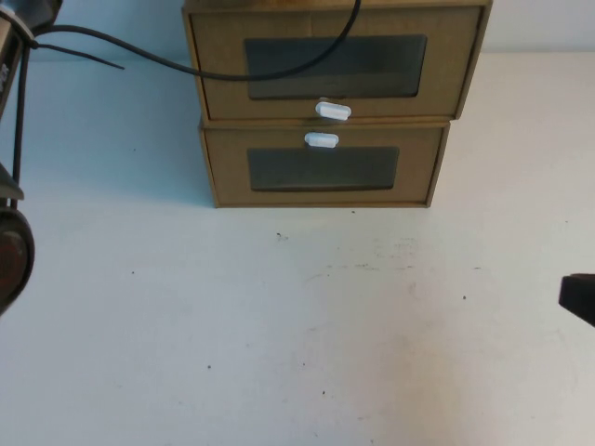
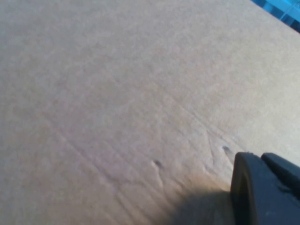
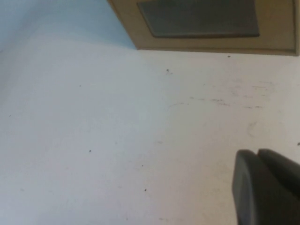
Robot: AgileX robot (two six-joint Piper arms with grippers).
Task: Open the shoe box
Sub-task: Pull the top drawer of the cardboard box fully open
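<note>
Two brown cardboard shoe boxes are stacked at the back of the white table [image 1: 279,334]. The upper box [image 1: 446,65] and the lower box [image 1: 418,167] each have a dark window and are closed. A white handle [image 1: 333,111] sits on the upper front, another white handle [image 1: 322,140] on the lower. My left gripper [image 2: 261,157] is shut, empty, close over a plain cardboard surface [image 2: 117,93]; it is out of the high view. My right gripper [image 3: 257,152] is shut and empty, high over the table at the right edge [image 1: 578,297], well in front of the lower box [image 3: 126,14].
A black cable [image 1: 186,63] runs from the left arm [image 1: 11,251] at the left edge across the upper box's front. A bit of blue [image 2: 286,7] shows past the cardboard's edge in the left wrist view.
</note>
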